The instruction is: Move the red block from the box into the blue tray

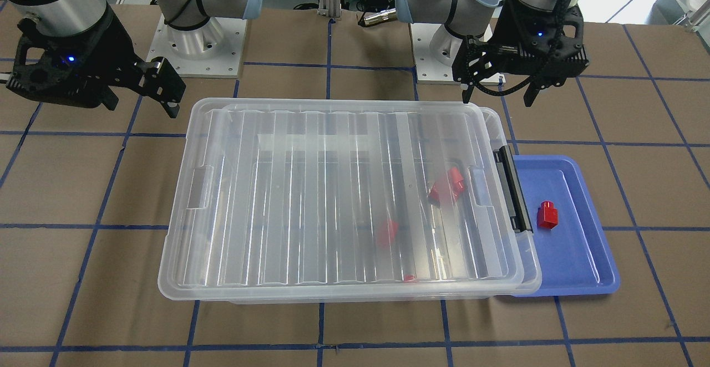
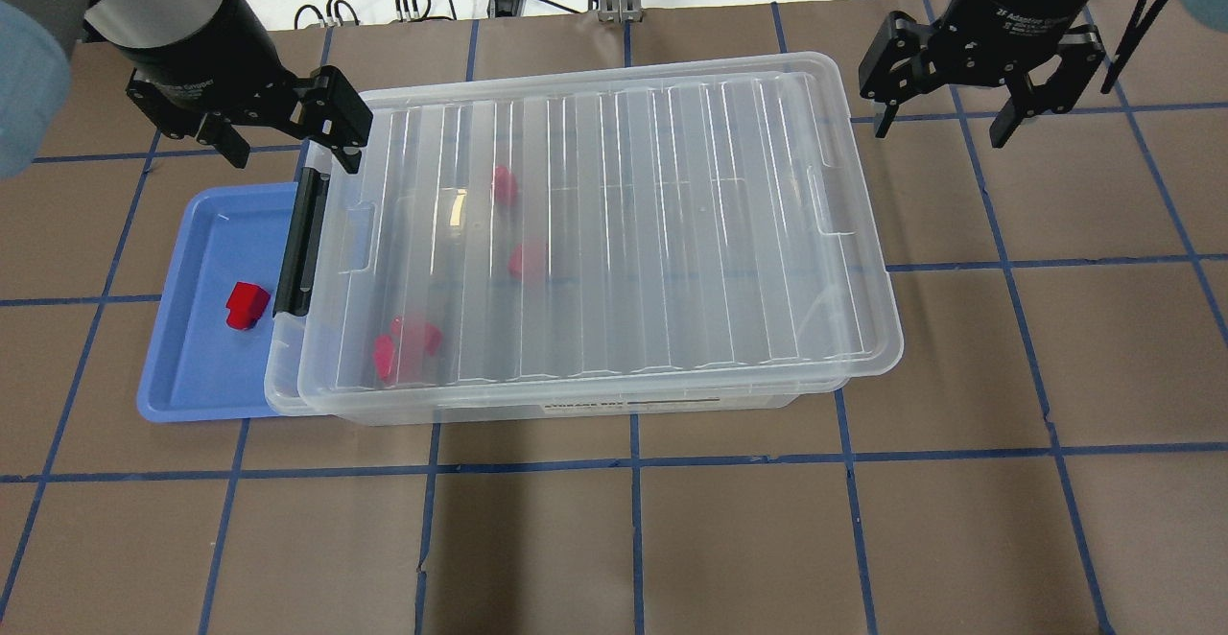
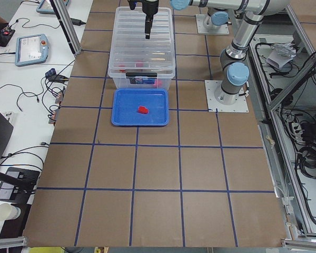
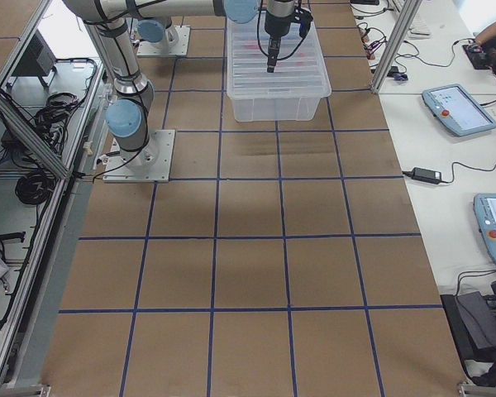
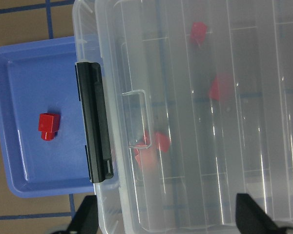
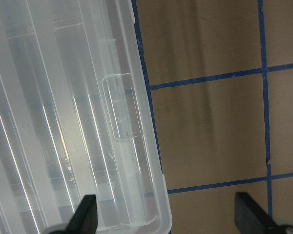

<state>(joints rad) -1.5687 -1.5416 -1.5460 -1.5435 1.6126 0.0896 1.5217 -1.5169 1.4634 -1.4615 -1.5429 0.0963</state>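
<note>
A red block (image 1: 547, 215) lies in the blue tray (image 1: 582, 256), also seen in the overhead view (image 2: 246, 306) and the left wrist view (image 5: 49, 126). The tray touches the latch end of the clear box (image 1: 310, 134). The ribbed lid (image 2: 672, 136) lies on the box, slightly askew. Its black latch (image 2: 299, 242) faces the tray. Several red pieces (image 2: 408, 347) show blurred through the lid. My left gripper (image 2: 278, 136) is open and empty above the box's latch-end far corner. My right gripper (image 2: 942, 129) is open and empty above the table beyond the box's other end.
The table is brown paper with a blue tape grid (image 2: 633, 453). The two arm bases (image 1: 194, 45) stand behind the box. Side tables hold tablets and cables (image 3: 31, 50).
</note>
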